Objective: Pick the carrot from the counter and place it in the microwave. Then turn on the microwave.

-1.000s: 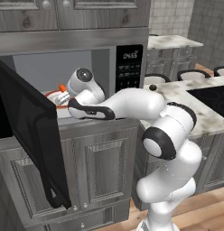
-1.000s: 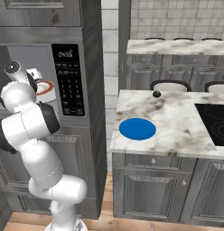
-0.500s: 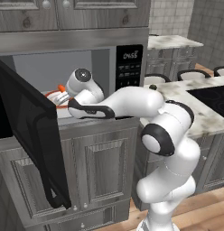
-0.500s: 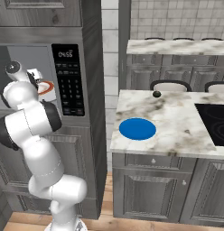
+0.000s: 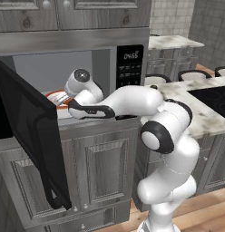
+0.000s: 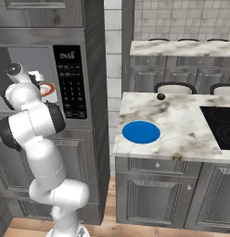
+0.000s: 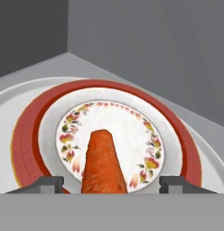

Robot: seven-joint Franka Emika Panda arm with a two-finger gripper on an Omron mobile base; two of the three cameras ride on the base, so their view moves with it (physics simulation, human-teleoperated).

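Observation:
The orange carrot [image 7: 103, 158] lies on a red-rimmed flowered plate [image 7: 37, 122] inside the grey cavity of the microwave [image 5: 130, 68]. My gripper [image 7: 111, 182] reaches into that cavity and straddles the carrot's near end. It is open, and each dark fingertip [image 7: 46, 184] stands well clear of the carrot's sides. In the left base view the hand [image 5: 80, 84] sits just above the plate [image 5: 53, 96]. The microwave door [image 5: 28, 136] hangs wide open to the left.
The keypad panel [image 6: 70, 83] is on the right of the microwave opening. To the right, the marble counter [image 6: 182, 125] carries a round blue plate [image 6: 141, 132], a small dark knob-like thing [image 6: 160, 96] and the black cooktop [image 6: 219, 127].
The fingers have spread apart and let go of the carrot, which now rests on the plate. The arm has hardly moved.

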